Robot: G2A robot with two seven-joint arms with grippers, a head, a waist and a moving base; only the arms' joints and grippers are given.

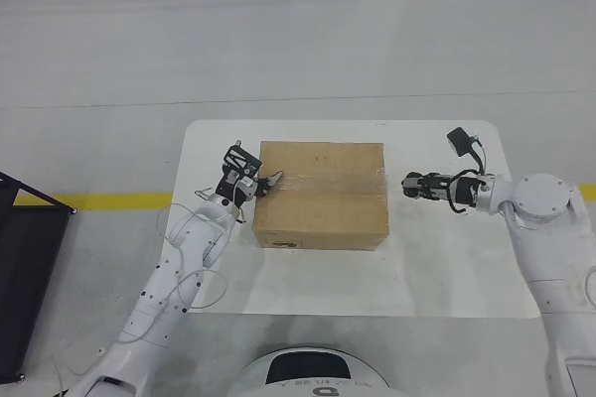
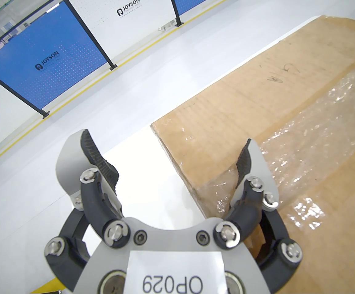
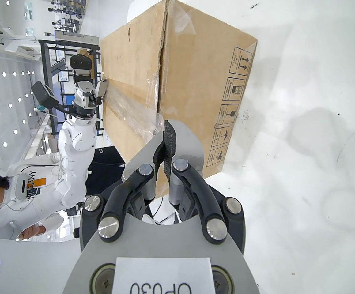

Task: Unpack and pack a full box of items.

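Observation:
A closed brown cardboard box [image 1: 321, 193] sits in the middle of the white table [image 1: 447, 268], its top seam sealed with clear tape [image 2: 312, 142]. My left gripper [image 1: 257, 171] stands open at the box's left end, one finger [image 2: 247, 160] touching the taped upper edge, the other finger [image 2: 97, 157] out over the table. My right gripper [image 1: 409, 186] is shut with nothing in it, just off the box's right end at the height of the seam. In the right wrist view the box [image 3: 177, 93] shows a plain end panel printed with handling symbols, with the left gripper [image 3: 96, 88] at its far end.
A black rack [image 1: 10, 268] stands on the floor left of the table. A yellow floor line [image 1: 109, 199] runs behind it. Bare table surface lies in front of the box and to its right.

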